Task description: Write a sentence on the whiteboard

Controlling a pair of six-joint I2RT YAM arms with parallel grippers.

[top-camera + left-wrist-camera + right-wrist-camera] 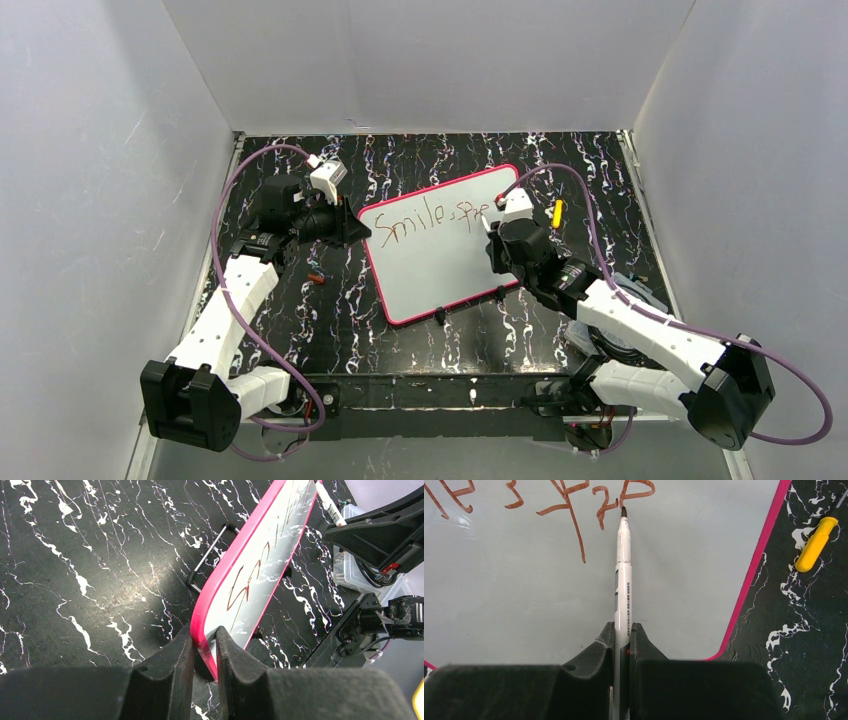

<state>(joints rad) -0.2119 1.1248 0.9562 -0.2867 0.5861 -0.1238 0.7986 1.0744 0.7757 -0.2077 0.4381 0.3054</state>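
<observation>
The whiteboard (450, 272), white with a pink frame, lies tilted on the black marbled table. The sentence (420, 222) runs along its top in red-brown letters and reads "Smile, spre". My left gripper (358, 229) is shut on the board's left pink edge (200, 630), one finger on each face. My right gripper (497, 238) is shut on a white marker (624, 570). The marker's dark tip (624, 511) touches the whiteboard (524, 605) at the foot of the last letter (636, 490).
A yellow pen-like object (558, 212) lies just off the board's right edge, also in the right wrist view (815, 544). A small red-brown cap (316, 277) sits on the table left of the board. Black clip feet (439, 316) hold the board's near edge. White walls enclose the table.
</observation>
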